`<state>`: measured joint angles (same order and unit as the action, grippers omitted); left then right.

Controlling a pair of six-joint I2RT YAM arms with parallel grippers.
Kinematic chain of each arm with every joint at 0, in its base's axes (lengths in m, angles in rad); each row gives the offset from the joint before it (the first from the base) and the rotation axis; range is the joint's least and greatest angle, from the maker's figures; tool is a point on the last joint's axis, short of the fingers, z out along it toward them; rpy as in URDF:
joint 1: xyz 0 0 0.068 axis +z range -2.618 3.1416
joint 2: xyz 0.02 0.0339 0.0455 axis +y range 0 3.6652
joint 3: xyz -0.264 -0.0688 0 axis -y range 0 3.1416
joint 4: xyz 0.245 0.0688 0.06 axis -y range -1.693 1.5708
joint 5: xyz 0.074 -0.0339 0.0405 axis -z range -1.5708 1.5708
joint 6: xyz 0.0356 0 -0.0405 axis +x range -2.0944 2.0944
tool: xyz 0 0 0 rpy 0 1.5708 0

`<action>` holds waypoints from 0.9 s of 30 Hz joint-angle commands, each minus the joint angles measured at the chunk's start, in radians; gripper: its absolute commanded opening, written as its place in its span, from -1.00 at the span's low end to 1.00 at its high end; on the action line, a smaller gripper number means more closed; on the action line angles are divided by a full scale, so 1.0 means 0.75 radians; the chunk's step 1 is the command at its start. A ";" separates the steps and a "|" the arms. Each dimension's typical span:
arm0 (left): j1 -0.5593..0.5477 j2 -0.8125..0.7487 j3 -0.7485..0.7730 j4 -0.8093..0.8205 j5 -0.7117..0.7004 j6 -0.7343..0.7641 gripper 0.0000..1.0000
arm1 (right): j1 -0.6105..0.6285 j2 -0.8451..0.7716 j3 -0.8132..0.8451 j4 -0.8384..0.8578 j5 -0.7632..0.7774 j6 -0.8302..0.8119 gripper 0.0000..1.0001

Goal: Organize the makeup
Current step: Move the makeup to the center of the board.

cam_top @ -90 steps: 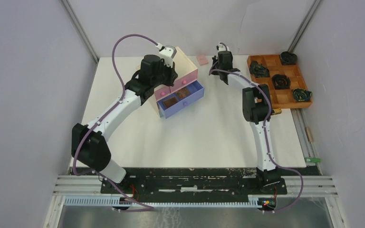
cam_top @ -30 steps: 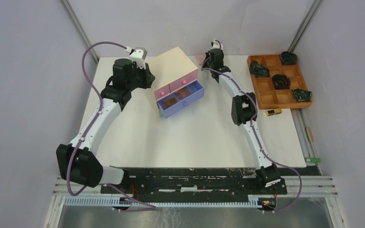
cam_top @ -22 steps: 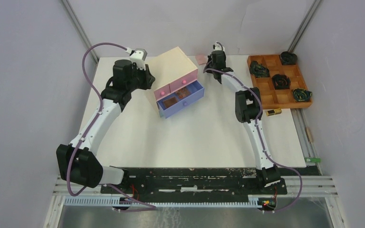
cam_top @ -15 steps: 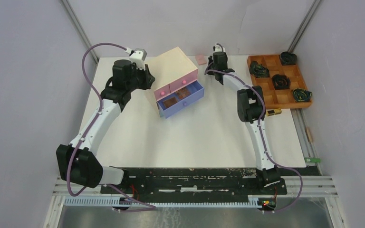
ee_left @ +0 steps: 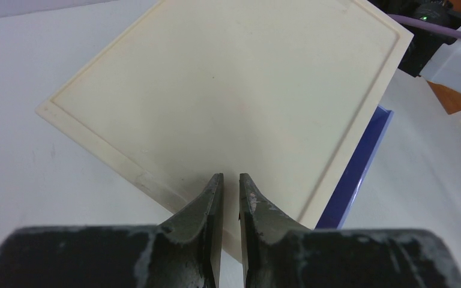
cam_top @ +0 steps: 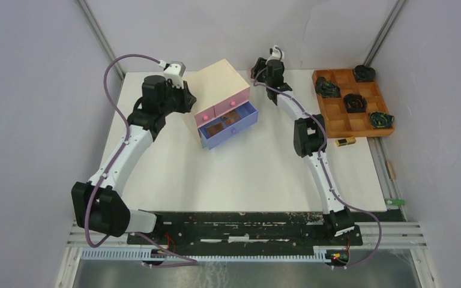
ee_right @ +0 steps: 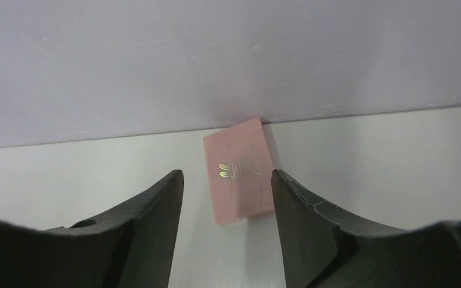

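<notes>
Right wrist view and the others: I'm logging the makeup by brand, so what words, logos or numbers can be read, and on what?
Pink flat case: small gold print, a logo with script lettering beside it, too small and blurred to read.
Yellow-and-black item beside the wooden grid tray: too small to show any text.
Pale drawer chest: no text on its top.
Nothing else carries legible text.

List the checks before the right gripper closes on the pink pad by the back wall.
1. Right gripper open: ok.
2. Pink pad lined up between its fingers: ok.
3. Pad clear of back wall: not ok, a corner touches it.
4. Fingers low enough to pinch it: cannot tell.
5. Blue drawer open: ok.
6. Left gripper clear, over the chest: ok.
</notes>
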<state>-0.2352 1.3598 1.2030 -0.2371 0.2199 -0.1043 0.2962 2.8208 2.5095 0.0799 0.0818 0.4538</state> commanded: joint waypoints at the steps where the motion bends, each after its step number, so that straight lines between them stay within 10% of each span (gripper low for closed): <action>1: 0.008 0.003 -0.009 0.046 0.044 -0.050 -0.56 | 0.012 0.139 0.168 0.102 0.076 0.119 0.28; 12: 0.008 0.053 -0.012 0.086 0.092 -0.052 -0.57 | -0.007 0.236 0.323 -0.041 0.143 0.203 0.28; 21: 0.007 0.003 -0.037 0.097 0.107 -0.082 -0.57 | -0.018 0.157 0.245 -0.272 0.069 0.303 -0.97; 27: 0.008 -0.027 -0.051 0.084 0.113 -0.094 -0.57 | -0.019 0.002 -0.010 -0.323 0.056 0.310 -0.99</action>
<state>-0.2306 1.3766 1.1828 -0.1688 0.2726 -0.1337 0.2802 2.9402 2.6453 -0.0372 0.1318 0.6830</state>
